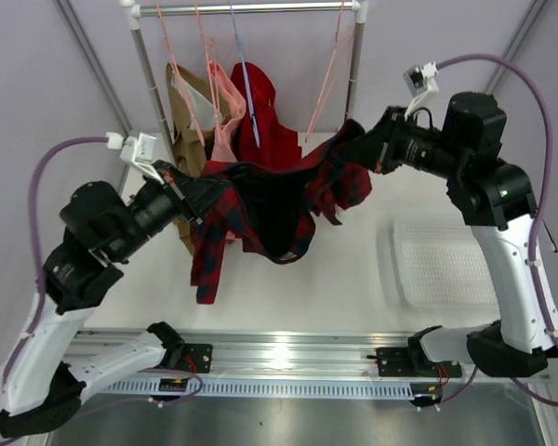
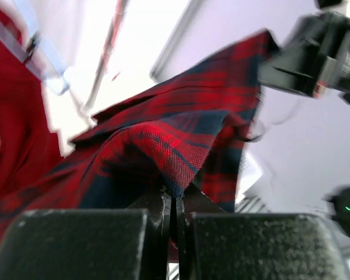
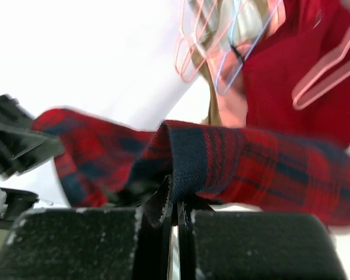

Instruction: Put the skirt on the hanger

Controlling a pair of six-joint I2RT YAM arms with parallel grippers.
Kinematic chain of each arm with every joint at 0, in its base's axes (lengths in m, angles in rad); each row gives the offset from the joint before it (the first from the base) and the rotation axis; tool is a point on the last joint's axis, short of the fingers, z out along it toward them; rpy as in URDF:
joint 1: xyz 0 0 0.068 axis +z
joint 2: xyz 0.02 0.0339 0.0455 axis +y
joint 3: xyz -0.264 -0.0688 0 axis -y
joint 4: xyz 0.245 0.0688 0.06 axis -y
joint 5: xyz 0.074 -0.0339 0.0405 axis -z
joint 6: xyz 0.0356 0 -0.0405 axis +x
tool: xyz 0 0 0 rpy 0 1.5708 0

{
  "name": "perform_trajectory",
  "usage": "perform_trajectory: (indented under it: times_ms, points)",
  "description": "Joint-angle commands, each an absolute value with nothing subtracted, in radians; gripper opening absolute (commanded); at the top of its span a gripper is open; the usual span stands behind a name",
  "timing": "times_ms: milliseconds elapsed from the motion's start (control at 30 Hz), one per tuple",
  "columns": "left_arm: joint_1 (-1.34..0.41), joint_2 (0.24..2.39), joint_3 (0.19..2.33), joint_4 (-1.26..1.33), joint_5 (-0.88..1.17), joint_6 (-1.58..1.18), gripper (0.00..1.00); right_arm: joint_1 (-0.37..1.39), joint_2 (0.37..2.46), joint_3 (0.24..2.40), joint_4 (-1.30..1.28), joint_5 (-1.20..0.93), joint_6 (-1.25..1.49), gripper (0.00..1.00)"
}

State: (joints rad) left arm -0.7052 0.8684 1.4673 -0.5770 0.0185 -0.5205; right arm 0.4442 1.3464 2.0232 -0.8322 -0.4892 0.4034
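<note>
Skirt [image 1: 270, 200] hangs stretched above white table [image 1: 353, 279], mid-scene, btw both arms. L gripper [image 1: 209, 186] pinches its left edge tight; R gripper [image 1: 350, 141] pinches the right edge. Far side: metal rail [image 1: 251, 7] w/ garments [image 1: 260, 121]; pink hanger [image 1: 329, 79] prob. bare. White tray [image 1: 442, 260] at right. Lilac walls.

No readable text, label, brand or number shows anywhere.

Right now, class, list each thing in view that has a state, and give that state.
skirt, held up off the table, stretched out
left claw, shut on skirt
right claw, shut on skirt
hanger, empty, hanging from the rail
red garment, hanging on the rail
</note>
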Motion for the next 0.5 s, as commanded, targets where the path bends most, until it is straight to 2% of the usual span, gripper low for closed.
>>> perform_trajectory:
  times_ms: [0, 33, 67, 133, 300, 467]
  points:
    - [-0.567, 0.907, 1.333, -0.635, 0.162, -0.604, 0.00, 0.317, 1.281, 1.759, -0.642, -0.744, 0.498, 0.00]
    - [-0.463, 0.901, 1.284, -0.606, 0.222, -0.633, 0.00, 0.290, 1.255, 1.679, -0.599, -0.814, 0.532, 0.00]
    - [-0.412, 0.893, 1.128, -0.519, 0.291, -0.690, 0.00, 0.263, 1.215, 1.534, -0.518, -0.851, 0.549, 0.00]
    - [-0.303, 0.876, 0.948, -0.441, 0.432, -0.741, 0.00, 0.200, 1.181, 1.406, -0.418, -0.943, 0.587, 0.00]
    - [-0.275, 0.899, 0.752, -0.263, 0.495, -0.804, 0.00, 0.184, 1.100, 1.014, -0.212, -1.016, 0.650, 0.00]
    - [-0.275, 0.946, 0.574, -0.167, 0.502, -0.842, 0.00, 0.262, 1.066, 0.789, -0.161, -0.878, 0.658, 0.00]
